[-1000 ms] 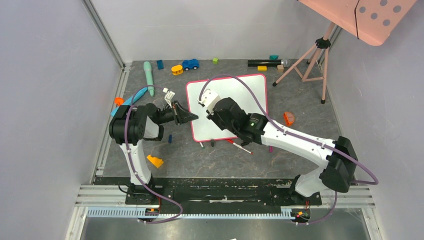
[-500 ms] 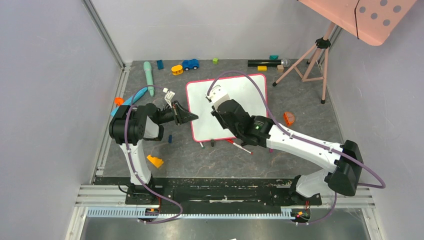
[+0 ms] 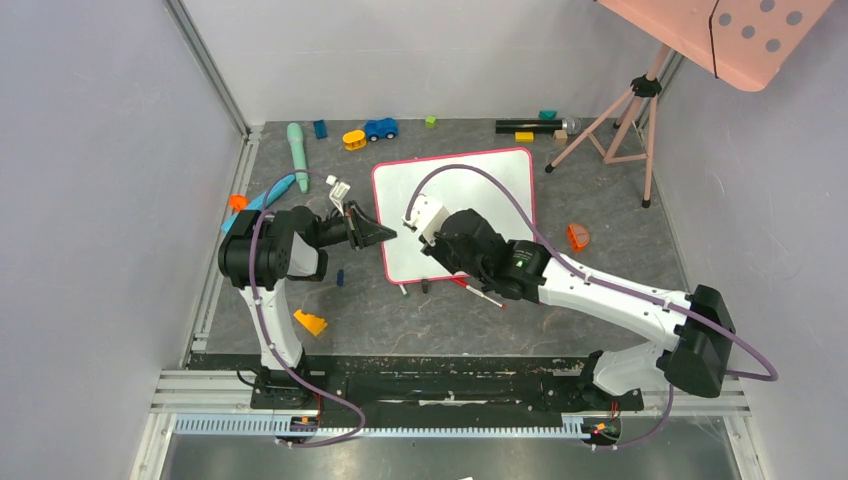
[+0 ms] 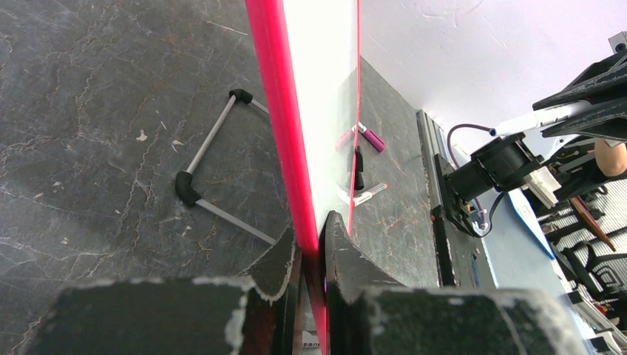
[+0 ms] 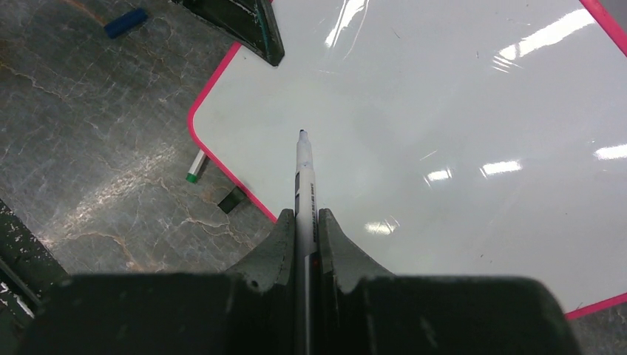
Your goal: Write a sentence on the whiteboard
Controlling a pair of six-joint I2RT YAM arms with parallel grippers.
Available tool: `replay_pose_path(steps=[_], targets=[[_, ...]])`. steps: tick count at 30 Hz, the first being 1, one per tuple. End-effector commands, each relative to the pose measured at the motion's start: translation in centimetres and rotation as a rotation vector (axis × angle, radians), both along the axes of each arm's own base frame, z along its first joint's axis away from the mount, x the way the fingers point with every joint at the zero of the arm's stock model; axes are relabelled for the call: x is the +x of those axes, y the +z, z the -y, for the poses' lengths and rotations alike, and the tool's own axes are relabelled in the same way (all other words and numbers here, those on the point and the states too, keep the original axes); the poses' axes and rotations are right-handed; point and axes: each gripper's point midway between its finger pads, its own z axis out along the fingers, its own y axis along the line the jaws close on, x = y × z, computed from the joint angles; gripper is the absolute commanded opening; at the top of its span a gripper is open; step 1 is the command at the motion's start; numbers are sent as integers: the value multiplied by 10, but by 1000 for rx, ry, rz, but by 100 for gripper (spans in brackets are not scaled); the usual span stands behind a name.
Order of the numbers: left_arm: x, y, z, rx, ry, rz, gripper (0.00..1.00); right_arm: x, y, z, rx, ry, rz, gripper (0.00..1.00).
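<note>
Desk (image 3: 450,320): whiteboard (image 3: 470,195) held up off the table mid-desk, ahead of both arms. L gripper (image 4: 311,231) clamped on the board's left edge, pinching the pink frame. R gripper (image 5: 304,222) over the board's near-left area, pinching white marker (image 5: 304,170), tip towards the white surface. Tip contact w/ board: can't tell.

The whiteboard (image 3: 392,190) is big and white, with a thin pink-red frame and round corners, and it is held up above the dark table (image 3: 600,290). The two fingers of the left pincer (image 4: 310,237) squeeze its left edge. Its shiny white face spreads out under and ahead of the right pincer (image 5: 303,222).
</note>
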Motion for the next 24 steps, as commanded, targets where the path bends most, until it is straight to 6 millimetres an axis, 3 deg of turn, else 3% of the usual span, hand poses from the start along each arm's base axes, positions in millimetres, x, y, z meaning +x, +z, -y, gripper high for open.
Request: replay_pose_path(steps=[1,16,24], targets=[[20,-25,0,70,72,203,2,2,18,-18,41,57,52,0],[21,-27,2,67,58,198,2,54,53,-47,27,-72,177,0],[20,-26,2,68,53,203,2,75,59,-56,87,-73,136,0]])
